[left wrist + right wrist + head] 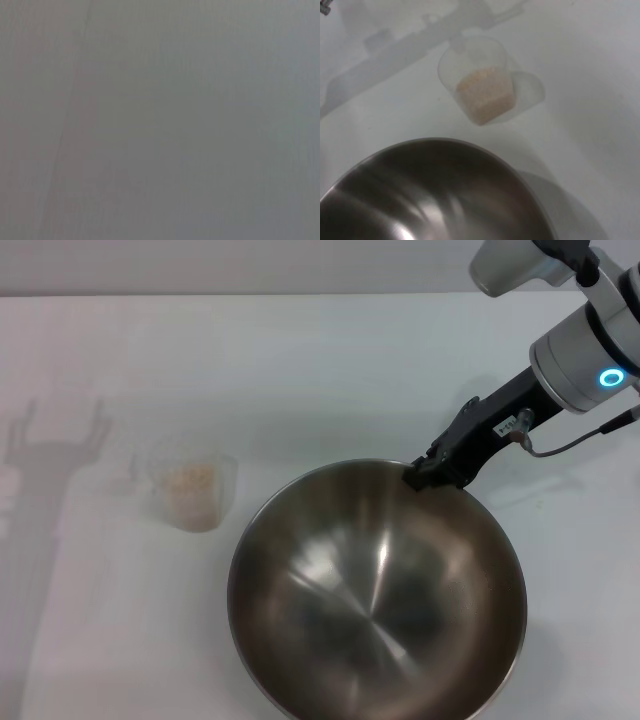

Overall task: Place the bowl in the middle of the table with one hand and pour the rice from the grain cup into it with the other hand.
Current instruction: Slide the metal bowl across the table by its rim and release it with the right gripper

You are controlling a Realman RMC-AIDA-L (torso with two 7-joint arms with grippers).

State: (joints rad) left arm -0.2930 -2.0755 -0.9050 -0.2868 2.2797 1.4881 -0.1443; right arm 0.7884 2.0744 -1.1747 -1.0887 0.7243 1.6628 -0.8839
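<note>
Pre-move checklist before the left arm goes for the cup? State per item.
1. Right gripper on the far rim of the bowl: ok, fingers clamped on the rim.
2. Bowl inside bare, no rice poured in: ok.
3. Grain cup upright on the table, beside the bowl on the robot's left, apart from it: ok.
4. Rice in the cup: ok.
5. Left gripper position: cannot tell, not in any view; the left wrist view shows only plain grey.
6. Bowl mid-table: cannot tell.

Head view: high, looking down on bowl (375, 590). Right wrist: close over bowl (435, 192) rim, shared. Left wrist: blank grey.
</note>
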